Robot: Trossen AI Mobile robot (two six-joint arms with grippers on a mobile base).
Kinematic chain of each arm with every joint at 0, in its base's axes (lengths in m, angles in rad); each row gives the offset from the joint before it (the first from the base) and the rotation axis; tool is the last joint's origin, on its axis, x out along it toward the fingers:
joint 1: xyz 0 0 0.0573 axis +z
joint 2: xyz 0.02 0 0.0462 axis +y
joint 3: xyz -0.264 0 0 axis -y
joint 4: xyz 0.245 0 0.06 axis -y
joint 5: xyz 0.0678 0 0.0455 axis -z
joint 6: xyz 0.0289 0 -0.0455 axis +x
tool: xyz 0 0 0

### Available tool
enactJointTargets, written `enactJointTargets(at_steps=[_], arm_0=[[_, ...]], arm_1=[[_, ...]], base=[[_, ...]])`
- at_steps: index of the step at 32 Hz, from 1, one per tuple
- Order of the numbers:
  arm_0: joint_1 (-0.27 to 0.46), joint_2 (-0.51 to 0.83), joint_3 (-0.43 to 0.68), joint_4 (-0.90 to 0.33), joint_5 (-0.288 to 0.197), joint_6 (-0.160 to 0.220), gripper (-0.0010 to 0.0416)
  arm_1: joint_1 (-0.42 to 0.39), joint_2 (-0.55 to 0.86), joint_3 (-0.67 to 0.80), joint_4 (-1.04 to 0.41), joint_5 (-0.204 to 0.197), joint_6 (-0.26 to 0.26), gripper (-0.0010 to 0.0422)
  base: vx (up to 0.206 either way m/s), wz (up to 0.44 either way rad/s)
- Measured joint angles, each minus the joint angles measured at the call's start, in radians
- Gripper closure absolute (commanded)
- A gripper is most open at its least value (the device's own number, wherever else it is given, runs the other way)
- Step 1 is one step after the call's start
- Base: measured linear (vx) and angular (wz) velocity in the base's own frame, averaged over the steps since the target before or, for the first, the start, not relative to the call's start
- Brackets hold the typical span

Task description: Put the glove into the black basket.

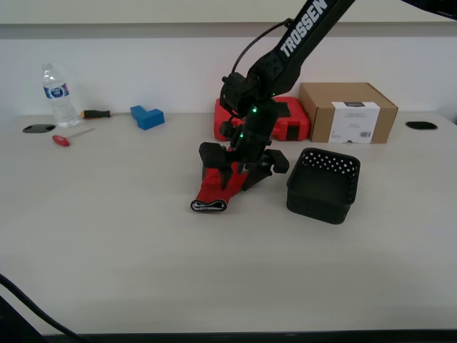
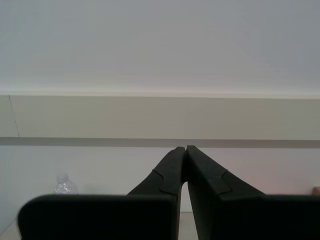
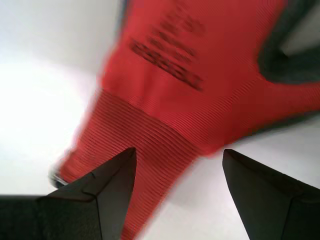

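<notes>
On the tabletop point(image 1: 128, 236), the red knit glove point(image 1: 216, 183) lies just to the exterior view's left of the black basket point(image 1: 323, 187), cuff toward the camera and its long axis running away toward the wall. My first gripper point(image 1: 243, 166) hovers directly over it, jaws spread and empty, straddling the cuff end. My second gripper point(image 2: 184, 150), clenched on nothing, faces the wall, far from the work.

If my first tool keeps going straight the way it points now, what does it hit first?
Most likely the glove: your first tool is open and aimed at its red cuff and back, lying on the table. The blur makes the remaining gap unclear.
</notes>
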Motion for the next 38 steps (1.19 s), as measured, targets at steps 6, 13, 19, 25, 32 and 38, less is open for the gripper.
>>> enactJointTargets(at_steps=[6,13,19,25,32,38], arm_0=[[0.036,0.004,0.000,0.106,-0.085,0.116,0.0165],[0.066,0.045,0.001,0.069,-0.081,0.151,0.0166],[0.082,0.057,0.019,0.063,-0.050,0.194,0.0244],[0.082,0.056,0.066,0.064,-0.066,0.193,0.0390],[0.084,0.055,0.097,0.072,-0.082,0.175,0.0407],[0.083,0.055,0.159,0.056,-0.163,0.167,0.0407]], arm_1=[[0.000,0.000,0.000,0.000,0.000,0.000,0.0412],[0.000,0.000,0.000,-0.005,0.000,0.000,0.0412],[0.000,0.000,0.000,-0.005,0.000,0.000,0.0412],[0.000,0.000,0.000,-0.005,0.000,0.000,0.0412],[0.000,0.000,0.000,-0.005,0.000,0.000,0.0412],[0.000,0.000,0.000,-0.005,0.000,0.000,0.0412]], base=[[0.000,0.000],[0.000,0.000],[0.000,0.000],[0.000,0.000],[0.000,0.000],[0.000,0.000]])
